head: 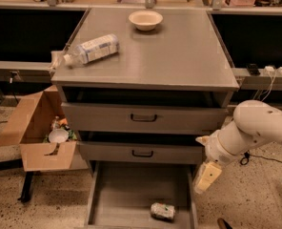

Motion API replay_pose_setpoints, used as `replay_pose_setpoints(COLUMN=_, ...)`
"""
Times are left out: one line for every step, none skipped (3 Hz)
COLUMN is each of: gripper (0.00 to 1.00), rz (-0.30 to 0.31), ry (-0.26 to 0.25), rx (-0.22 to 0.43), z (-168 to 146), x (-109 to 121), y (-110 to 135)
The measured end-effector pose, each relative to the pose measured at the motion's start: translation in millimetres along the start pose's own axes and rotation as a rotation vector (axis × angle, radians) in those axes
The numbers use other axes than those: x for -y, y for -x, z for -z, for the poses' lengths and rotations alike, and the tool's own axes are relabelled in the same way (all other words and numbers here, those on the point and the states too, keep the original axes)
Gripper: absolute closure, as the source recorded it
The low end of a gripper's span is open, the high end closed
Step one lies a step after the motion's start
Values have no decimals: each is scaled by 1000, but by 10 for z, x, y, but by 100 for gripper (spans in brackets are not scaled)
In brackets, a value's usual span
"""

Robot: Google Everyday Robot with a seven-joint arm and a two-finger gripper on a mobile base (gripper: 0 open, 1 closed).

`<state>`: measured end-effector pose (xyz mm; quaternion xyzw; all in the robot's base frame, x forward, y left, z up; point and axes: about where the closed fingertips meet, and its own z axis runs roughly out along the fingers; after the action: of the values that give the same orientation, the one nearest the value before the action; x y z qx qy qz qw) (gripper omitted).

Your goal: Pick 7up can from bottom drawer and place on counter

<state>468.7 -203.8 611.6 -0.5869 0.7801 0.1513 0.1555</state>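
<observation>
The 7up can (162, 211) lies on its side on the floor of the open bottom drawer (131, 190), near its front right. The counter (179, 56) is the grey top of the cabinet. My gripper (206, 177) hangs from the white arm at the right side of the cabinet, beside the drawer's right edge, above and to the right of the can. It holds nothing that I can see.
A clear plastic bottle (91, 49) lies on the counter's left edge and a white bowl (146, 19) sits at its back. Two upper drawers (143, 118) are shut. An open cardboard box (41, 132) with clutter stands on the floor at left.
</observation>
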Motion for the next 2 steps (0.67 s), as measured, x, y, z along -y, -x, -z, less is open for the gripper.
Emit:
replay_pose_setpoints(gripper=0, rz=4, ry=14, rx=4, z=-370, x=-2, y=-112)
replay_pose_setpoints(gripper=0, rz=33, ry=40, rx=-3, z=-997, x=-82, y=-295)
